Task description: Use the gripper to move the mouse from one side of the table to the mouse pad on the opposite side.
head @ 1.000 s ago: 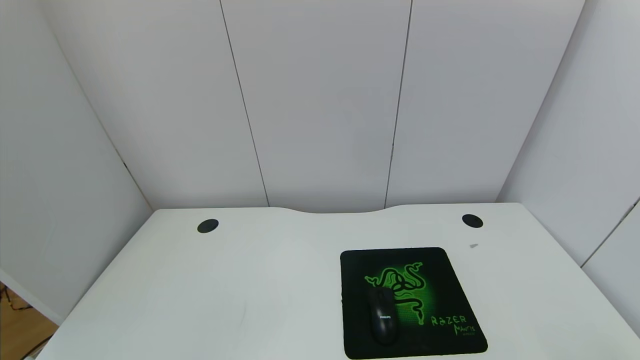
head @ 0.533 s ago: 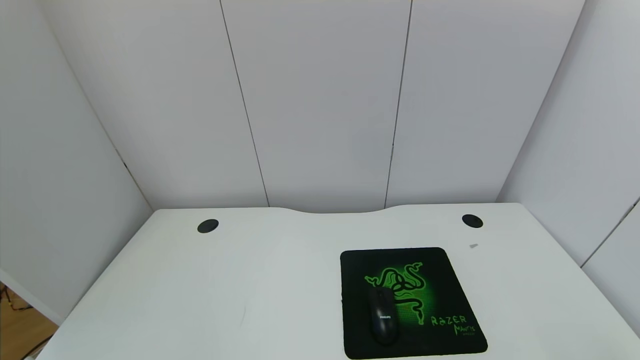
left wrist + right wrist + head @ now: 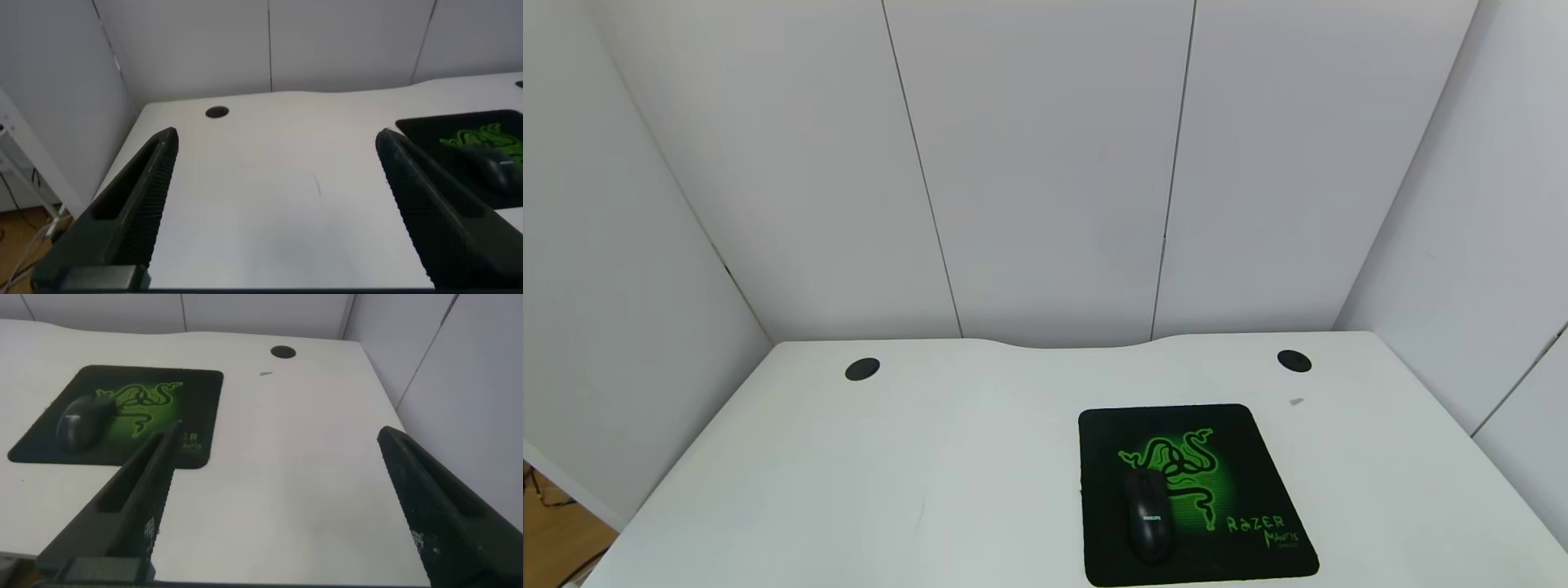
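The glossy black mouse (image 3: 1148, 516) lies on the black mouse pad (image 3: 1241, 465) with the green snake logo, on the right half of the white table (image 3: 890, 490). The mouse rests on the pad's near left part. Neither gripper shows in the head view. My left gripper (image 3: 278, 147) is open and empty, held back above the table's left near edge; the mouse (image 3: 498, 169) and pad (image 3: 441, 128) show far off to one side. My right gripper (image 3: 278, 437) is open and empty above the table's right near part, with the mouse (image 3: 82, 423) on the pad (image 3: 200, 392) beyond one finger.
Two round black cable holes (image 3: 862, 369) (image 3: 1294, 360) sit near the table's curved back edge. A small grey speck (image 3: 1296, 401) lies near the right hole. White panel walls close in the back and both sides.
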